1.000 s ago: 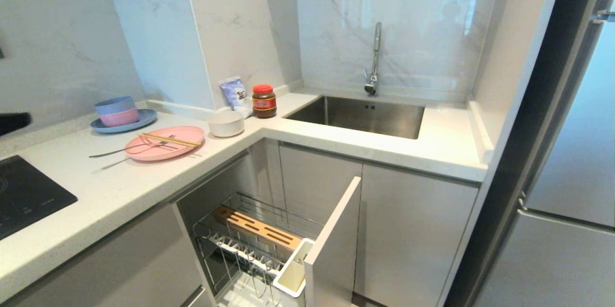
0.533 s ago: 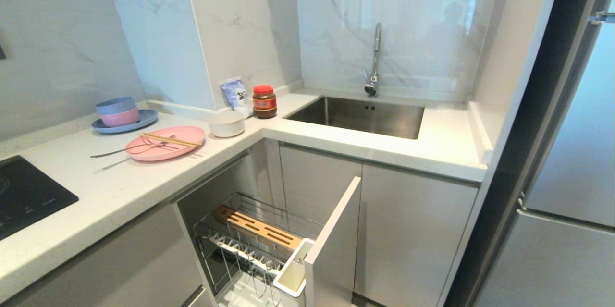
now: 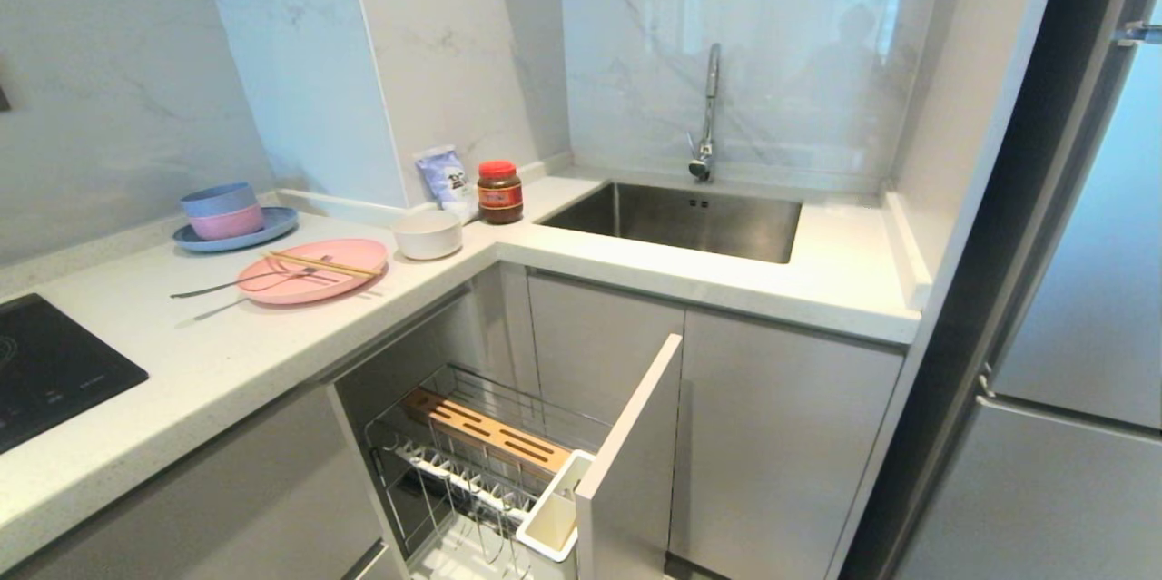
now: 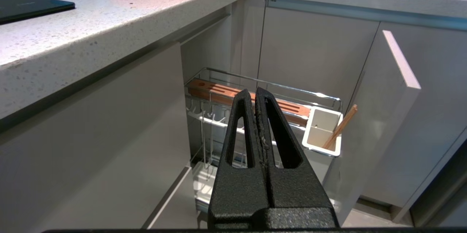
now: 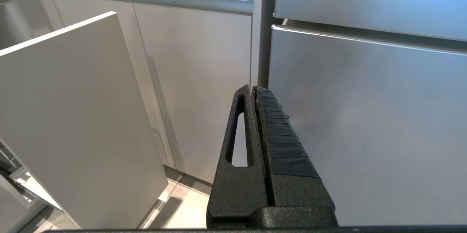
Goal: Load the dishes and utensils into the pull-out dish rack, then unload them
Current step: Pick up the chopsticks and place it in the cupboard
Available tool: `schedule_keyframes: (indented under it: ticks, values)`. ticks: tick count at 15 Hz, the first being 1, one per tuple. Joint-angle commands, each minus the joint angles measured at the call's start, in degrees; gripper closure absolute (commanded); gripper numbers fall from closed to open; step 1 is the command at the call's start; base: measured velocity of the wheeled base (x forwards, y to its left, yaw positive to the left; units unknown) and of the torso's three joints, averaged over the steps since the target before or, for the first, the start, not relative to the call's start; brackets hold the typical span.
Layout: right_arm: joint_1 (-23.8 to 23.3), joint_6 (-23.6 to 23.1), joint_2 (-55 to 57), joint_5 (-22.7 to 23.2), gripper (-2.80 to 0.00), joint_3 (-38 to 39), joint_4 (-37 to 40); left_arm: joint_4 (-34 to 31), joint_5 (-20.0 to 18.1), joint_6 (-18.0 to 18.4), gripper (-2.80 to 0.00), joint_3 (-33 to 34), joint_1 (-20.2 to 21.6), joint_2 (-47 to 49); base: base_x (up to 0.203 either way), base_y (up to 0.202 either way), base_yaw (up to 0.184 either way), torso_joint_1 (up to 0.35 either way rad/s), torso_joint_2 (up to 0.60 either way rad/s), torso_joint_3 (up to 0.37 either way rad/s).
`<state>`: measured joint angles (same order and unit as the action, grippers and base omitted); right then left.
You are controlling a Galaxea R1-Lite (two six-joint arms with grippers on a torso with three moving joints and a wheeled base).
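Pull-out dish rack (image 3: 490,462) open at lower ctr, pink plate (image 3: 313,270) w/ chopsticks (image 3: 322,264) + fork (image 3: 238,280) upper left on counter (image 3: 227,353), white bowl (image 3: 428,233) beside; left gripper (image 4: 255,96) & right gripper (image 5: 252,92) both clamped together, empty.

A home kitchen. An L-shaped speckled white bench (image 3: 227,353) carries a steel sink (image 3: 676,219) with a chrome tap (image 3: 706,113) in the far corner and a black hob (image 3: 45,371) at the near left. Marble-look walls (image 3: 744,44), pale-grey cabinets (image 3: 772,435), a pulled-out dish rack (image 3: 490,462) below, a fridge (image 3: 1080,335) on the right.
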<state>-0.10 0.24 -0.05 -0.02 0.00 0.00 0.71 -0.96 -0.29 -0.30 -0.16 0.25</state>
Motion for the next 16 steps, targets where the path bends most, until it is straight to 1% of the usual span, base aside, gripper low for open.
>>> schedule_keyframes:
  ticks: [1,2,3,9,16]
  values:
    - [0.01,0.02,-0.21,0.00,0.00,0.09,0.00,-0.07,0.05,-0.49,0.00,0.74,-0.02,-0.16,0.000,0.000,0.000,0.000,0.00,0.000]
    - [0.01,0.02,-0.21,-0.02,0.00,0.09,0.00,-0.01,0.41,-2.53,0.00,0.74,-0.02,-0.16,0.000,0.000,0.000,0.000,0.00,0.000]
    - [0.01,0.02,-0.21,-0.05,0.00,0.09,0.00,0.05,1.04,-3.82,0.00,0.74,-0.02,-0.16,0.000,0.000,0.000,0.000,0.00,0.000]
    - [0.01,0.02,-0.21,-0.04,0.00,0.09,0.00,0.08,1.32,-3.93,0.00,0.74,-0.02,-0.16,0.000,0.000,0.000,0.000,0.00,0.000]
    - [0.01,0.02,-0.21,-0.05,0.00,0.09,0.00,-0.01,1.31,-3.75,0.00,0.74,-0.02,-0.16,0.000,0.000,0.000,0.002,0.00,-0.171]
